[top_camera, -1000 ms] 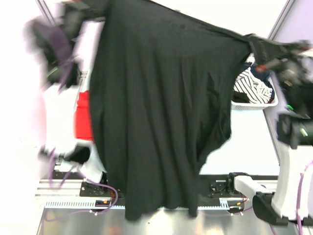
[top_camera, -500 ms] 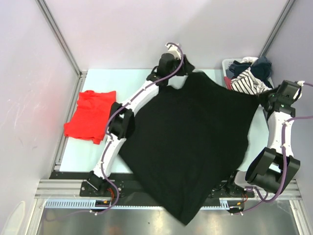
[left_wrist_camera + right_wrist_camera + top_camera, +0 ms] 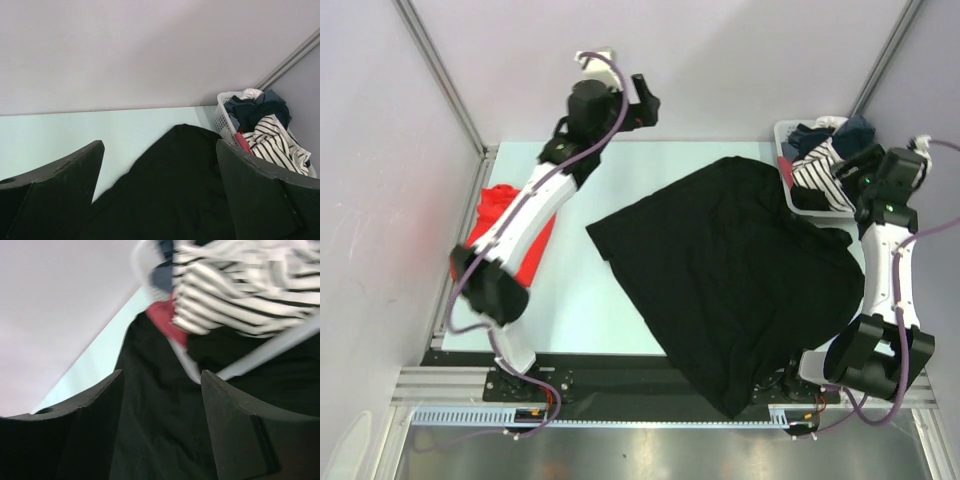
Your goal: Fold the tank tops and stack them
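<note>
1. Top view: the soft black tank top (image 3: 730,270) lies rumpled across the centre-right; the red tank top (image 3: 498,205) sits at left.
2. Left wrist: the left claw (image 3: 160,150) is spread and empty above the black cloth.
3. Right wrist: the right claw (image 3: 161,377) is spread over the black cloth.

The black tank top (image 3: 730,270), stretched in the air between both my claws a second ago, now lies spread on the table (image 3: 570,290), its near hem hanging over the front edge. My left gripper (image 3: 648,100) has let go, jaws wide apart, and has swung down, so that arm now crosses the red tank top (image 3: 496,205). My right gripper (image 3: 160,375) has parted its fingers too.
</note>
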